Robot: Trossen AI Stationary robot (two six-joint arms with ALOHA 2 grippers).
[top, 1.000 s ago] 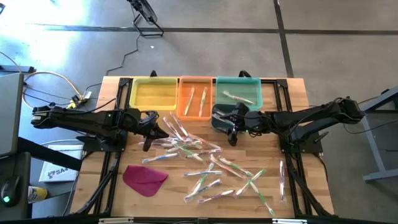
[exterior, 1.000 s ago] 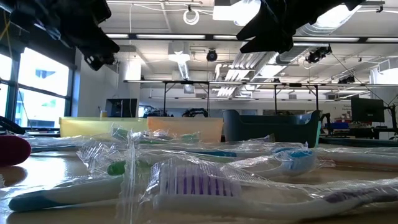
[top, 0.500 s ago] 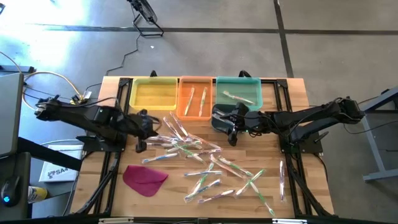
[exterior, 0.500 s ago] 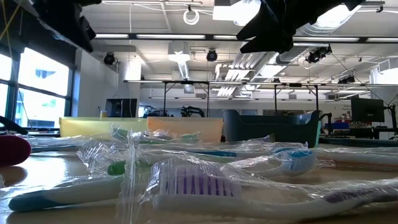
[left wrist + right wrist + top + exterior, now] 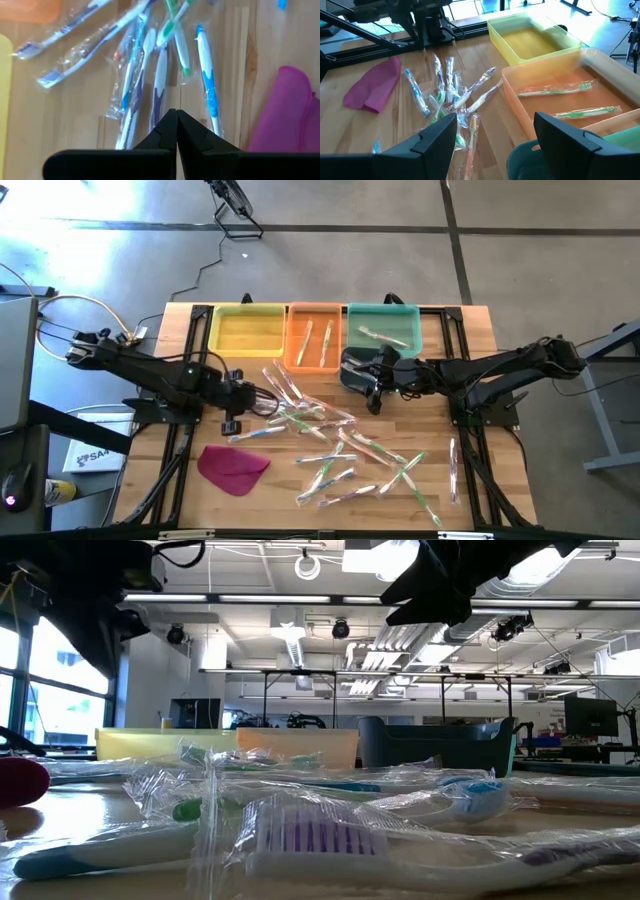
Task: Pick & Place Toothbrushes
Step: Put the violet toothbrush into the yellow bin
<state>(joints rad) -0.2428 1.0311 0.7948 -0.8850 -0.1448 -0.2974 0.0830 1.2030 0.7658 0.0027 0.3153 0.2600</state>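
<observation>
Now the left tool [image 5: 232, 423] hangs over the desk [image 5: 470, 395] at the left edge of the toothbrushes [image 5: 330, 442], its fingers [image 5: 167, 131] pressed tight together and empty. Seen from its wrist, the tips meet just short of a blue brush [image 5: 206, 95] and a purple one [image 5: 159, 90], with the magenta cloth [image 5: 285, 115] close beside.

The right tool [image 5: 376, 394] waits near the teal bin [image 5: 383, 316], on its near side, with fingers [image 5: 437, 137] spread wide and nothing between them.

Most toothbrushes lie loose in clear wrappers across the middle of the desk, crossing one another in a scatter that runs from beside the left tool toward the near right corner. One lies alone near the right edge [image 5: 453, 467]. Two green-handled ones rest in the orange bin [image 5: 314, 313], and one more shows in the teal bin. The yellow bin [image 5: 246, 314], leftmost of the three at the far side, holds none that I can see. The cloth lies flat near the desk's near-left corner.
</observation>
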